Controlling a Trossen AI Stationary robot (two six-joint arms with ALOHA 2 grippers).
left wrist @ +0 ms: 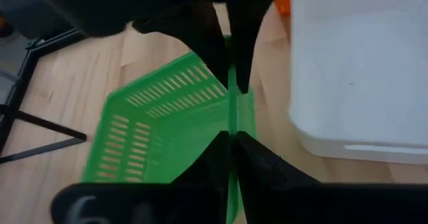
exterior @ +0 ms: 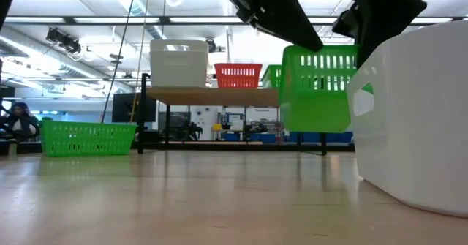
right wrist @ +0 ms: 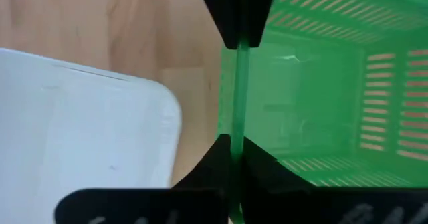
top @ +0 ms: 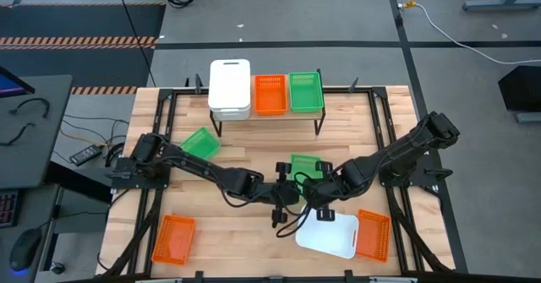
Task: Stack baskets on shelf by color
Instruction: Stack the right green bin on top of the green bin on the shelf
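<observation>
- The wooden tabletop (top: 254, 224) carries everything; bare wood lies between the shelf and the arms, and along the middle of the near edge between the orange basket at the left corner and the white one.
- The shelf (top: 269, 114) stands at the far edge of the table, its plank filled side to side by three baskets, with no free plank between them.
- On the shelf's left end sits a stack of white baskets (top: 229, 87), its rim overhanging the plank's front edge.
- A loose white basket (top: 331, 234) stands upright near the table's front, right of centre, touching an orange basket (top: 374, 234) on its right.
- Both arms meet at mid-table over one raised green basket (exterior: 319, 88); in the low view it hangs clear of the wood, tilted, just beside the white basket's wall.
- The left gripper (left wrist: 231, 114) is pinched on one rim of this green basket, fingers pressed to either side of the thin edge.
- The right gripper (right wrist: 235, 93) pinches the same rim of the basket in the same way.
- The orange shelf basket (top: 270, 94) sits in the middle, the green shelf basket (top: 305, 91) at the right end.
- Another green basket (top: 199, 143) lies tilted on the table's left, just before the shelf's left legs.
- A lone orange tray (top: 173, 239) rests at the front left corner, near the edge.
</observation>
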